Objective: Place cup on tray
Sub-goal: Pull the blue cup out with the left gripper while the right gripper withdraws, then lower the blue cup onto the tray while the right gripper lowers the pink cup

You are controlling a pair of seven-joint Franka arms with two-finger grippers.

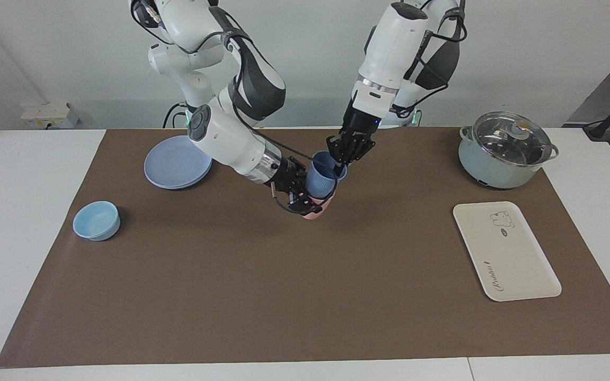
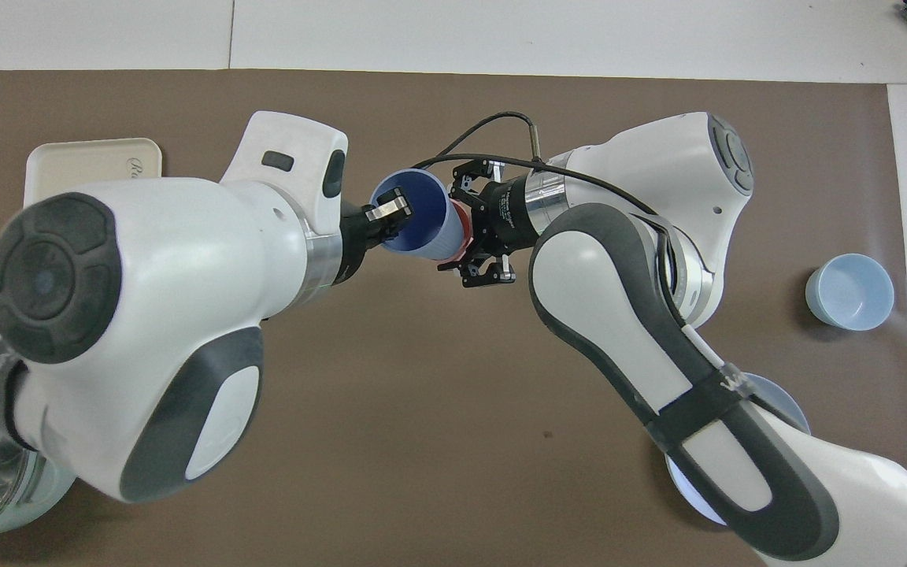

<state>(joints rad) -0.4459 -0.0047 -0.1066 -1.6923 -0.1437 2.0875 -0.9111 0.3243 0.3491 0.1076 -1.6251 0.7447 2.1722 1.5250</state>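
Observation:
The blue cup (image 1: 318,180) sits nested inside a pink tumbler (image 1: 315,210), both tilted, high over the middle of the brown mat. My left gripper (image 1: 342,157) is shut on the blue cup's rim, with one finger inside the cup's mouth in the overhead view (image 2: 392,214). My right gripper (image 1: 304,198) is shut around the pink tumbler, which shows only as a thin pink band (image 2: 461,227) beside the blue cup (image 2: 426,224) in the overhead view. The cream tray (image 1: 506,251) lies flat toward the left arm's end of the table, with nothing on it.
A lidded pale-green pot (image 1: 503,151) stands nearer to the robots than the tray. A blue plate (image 1: 178,161) and a light-blue bowl (image 1: 96,220) lie toward the right arm's end. The left arm hides most of the tray (image 2: 95,161) from overhead.

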